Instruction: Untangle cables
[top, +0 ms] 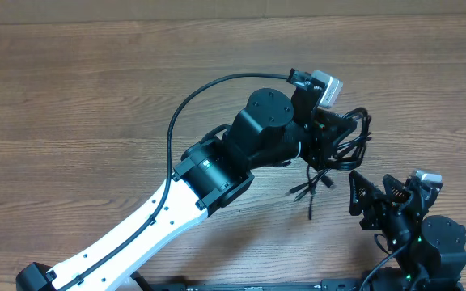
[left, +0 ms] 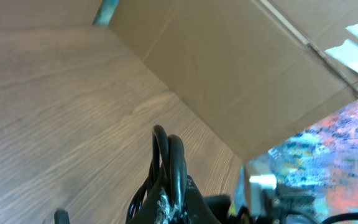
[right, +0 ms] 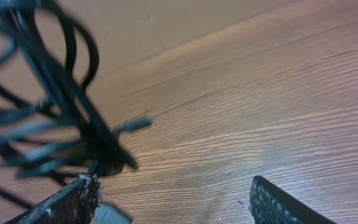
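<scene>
At right of the table (top: 95, 97), left gripper (top: 325, 134) gripped the cables (top: 348, 145); right gripper (top: 376, 194) stood wide, cables just beyond its fingertips.

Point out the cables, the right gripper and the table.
cables (left: 176, 163): left wrist view, upright loop.
right gripper (right: 173, 200): right wrist view, midway between fingertips.
table (top: 87, 81): overhead view, bare wood.

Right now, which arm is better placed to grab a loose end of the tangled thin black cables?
Probably right. The right gripper, open, sits beside dangling ends of the thin black cables; the left gripper is shut on them.
</scene>
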### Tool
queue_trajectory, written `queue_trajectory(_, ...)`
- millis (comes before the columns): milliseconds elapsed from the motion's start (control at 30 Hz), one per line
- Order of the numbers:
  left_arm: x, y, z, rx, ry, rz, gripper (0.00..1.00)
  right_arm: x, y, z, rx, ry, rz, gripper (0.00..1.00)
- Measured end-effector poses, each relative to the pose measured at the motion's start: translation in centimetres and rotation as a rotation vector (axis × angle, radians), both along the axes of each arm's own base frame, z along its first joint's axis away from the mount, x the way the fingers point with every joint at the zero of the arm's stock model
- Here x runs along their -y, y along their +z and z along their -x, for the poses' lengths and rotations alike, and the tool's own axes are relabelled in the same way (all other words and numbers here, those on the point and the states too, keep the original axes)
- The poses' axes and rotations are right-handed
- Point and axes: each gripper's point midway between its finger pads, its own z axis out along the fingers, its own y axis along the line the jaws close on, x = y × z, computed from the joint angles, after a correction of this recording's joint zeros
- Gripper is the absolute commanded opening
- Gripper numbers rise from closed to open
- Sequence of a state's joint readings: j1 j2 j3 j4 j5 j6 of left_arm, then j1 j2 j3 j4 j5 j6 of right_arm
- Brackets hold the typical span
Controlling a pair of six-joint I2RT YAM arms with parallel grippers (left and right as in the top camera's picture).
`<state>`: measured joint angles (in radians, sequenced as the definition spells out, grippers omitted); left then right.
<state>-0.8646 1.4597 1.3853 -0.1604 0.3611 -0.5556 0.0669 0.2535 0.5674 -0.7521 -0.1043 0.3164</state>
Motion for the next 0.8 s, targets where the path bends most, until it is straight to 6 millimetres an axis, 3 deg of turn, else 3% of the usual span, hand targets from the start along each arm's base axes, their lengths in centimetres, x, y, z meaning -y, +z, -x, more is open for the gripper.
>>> queue_trajectory(567,0.4,0.0,1.4,-0.034,-0.079,0.014,0.04,1.2,-0.7,0.1,-0.028,-0.059,0.039,0.79)
queue_trajectory(800,-0.7,-0.8,0.1,-0.059,-0.045,-0.013,0.04,1.5,-0.9,0.1,-0.033,-0.076,0.045,0.79)
